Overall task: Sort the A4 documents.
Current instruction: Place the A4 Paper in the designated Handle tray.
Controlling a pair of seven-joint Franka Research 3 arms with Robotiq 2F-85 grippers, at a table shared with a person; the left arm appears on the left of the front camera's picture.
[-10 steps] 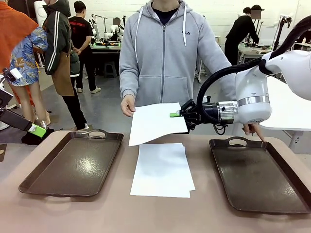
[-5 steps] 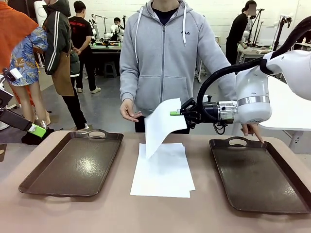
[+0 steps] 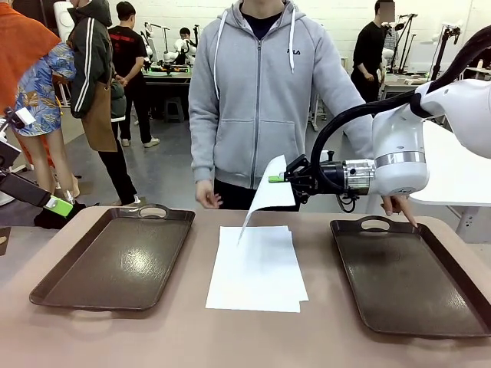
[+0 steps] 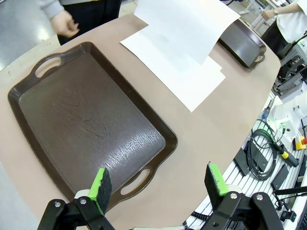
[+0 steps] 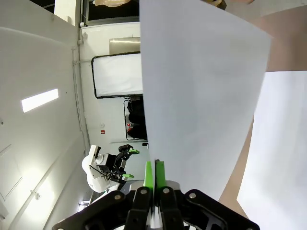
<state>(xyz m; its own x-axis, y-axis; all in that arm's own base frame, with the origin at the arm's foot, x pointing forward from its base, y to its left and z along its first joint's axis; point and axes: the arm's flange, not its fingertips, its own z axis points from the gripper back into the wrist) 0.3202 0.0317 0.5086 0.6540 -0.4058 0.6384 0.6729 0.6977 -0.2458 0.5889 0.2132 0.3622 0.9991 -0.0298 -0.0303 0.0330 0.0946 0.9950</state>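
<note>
Right arm comes in level from the right with its wrist horizontal. The right gripper (image 3: 276, 180) points across, above the middle of the tabletop (image 3: 192, 337). Jaws clenched on the edge of one A4 sheet (image 3: 265, 195).

The sheet droops off the pads, nearly edge-on to the front camera. Its low corner is over the stack of A4 sheets (image 3: 257, 268); can't tell if it touches.

The stack lies flat and slightly fanned between the left tray (image 3: 115, 261) and the right tray (image 3: 406, 276). Both trays look bare.

Left gripper (image 4: 157, 172) hangs over the near handle end of the left tray, looking down. Jaws released wide, nothing between them.

Person stands at the far edge. One hand (image 3: 207, 195) is loosely curled and apart from the sheet. The other hand (image 3: 399, 205) is near the right tray's far handle, visible below the right arm, fingertips resting on the tray's rim.

In the right wrist view the held sheet blocks most of what's beyond it.
</note>
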